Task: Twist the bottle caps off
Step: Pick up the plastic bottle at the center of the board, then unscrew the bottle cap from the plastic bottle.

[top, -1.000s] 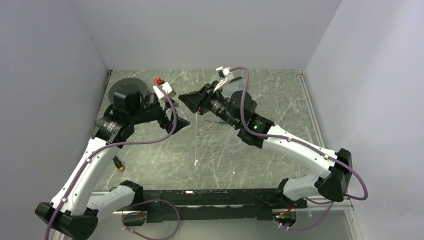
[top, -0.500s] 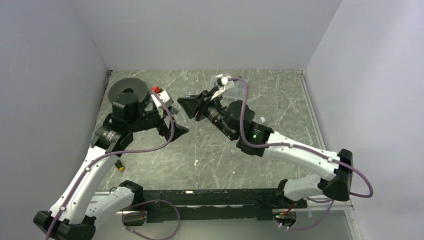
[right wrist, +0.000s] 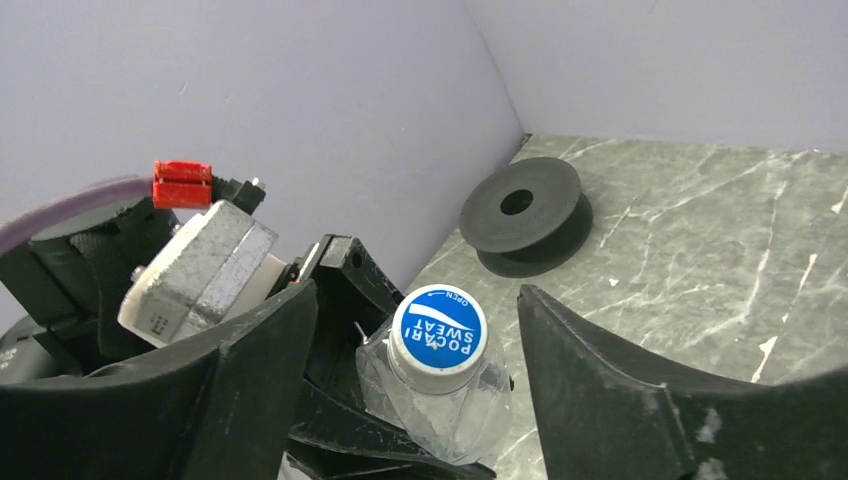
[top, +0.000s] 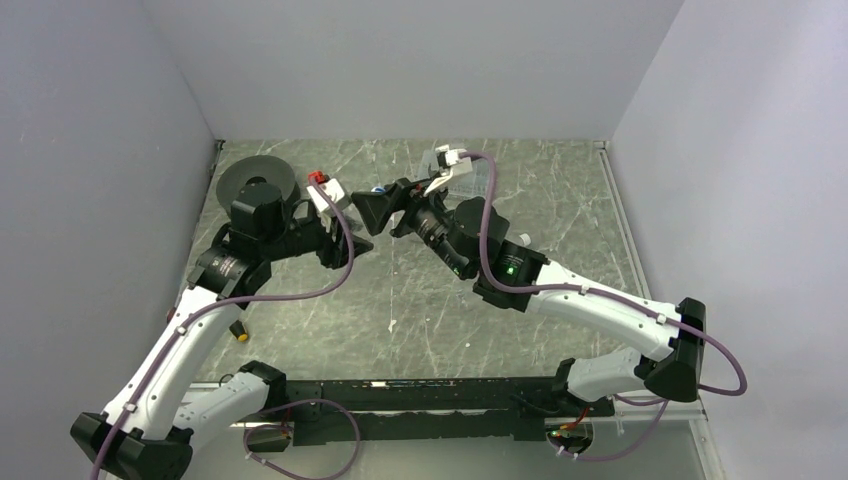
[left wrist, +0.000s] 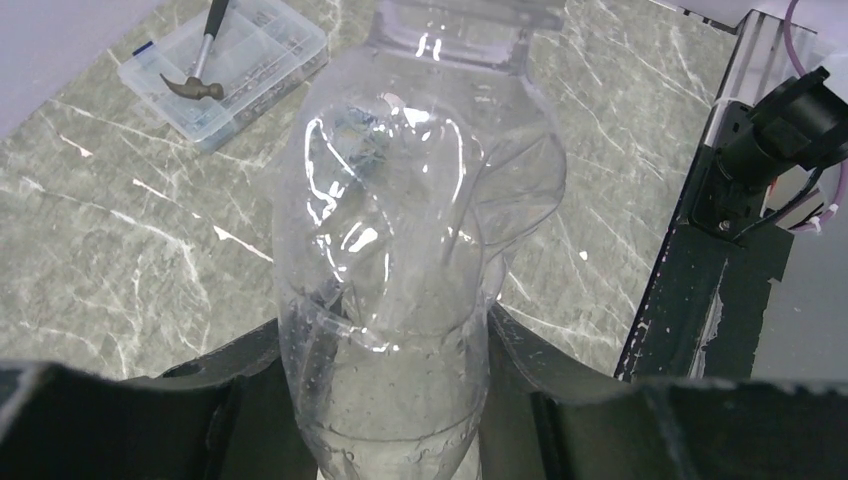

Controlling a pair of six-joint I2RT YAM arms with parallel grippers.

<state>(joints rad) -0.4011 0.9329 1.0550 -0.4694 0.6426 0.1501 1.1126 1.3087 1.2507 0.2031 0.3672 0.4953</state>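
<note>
Right now my left gripper [left wrist: 385, 425] is clamped on the lower body of a clear bottle [left wrist: 400, 230]. Its fingers [left wrist: 150, 420] press the thin plastic from both sides, and the wall above them is dented and creased. It holds the bottle above the marbled table [top: 430, 300], left of centre and toward the far side, with the neck pointing at my right gripper [right wrist: 415, 305]. That gripper has its fingers [right wrist: 600, 390] spread wide, one on each side of the cap [right wrist: 438, 327]. I see a gap on both sides, so neither finger touches it. The cap sits on the bottle's neck, white at the rim with a blue top printed POCARI SWEAT. A black spool [right wrist: 522, 213] lies at the far left, and a hammer [left wrist: 195, 85] rests on a clear compartment box [left wrist: 260, 70].
</note>
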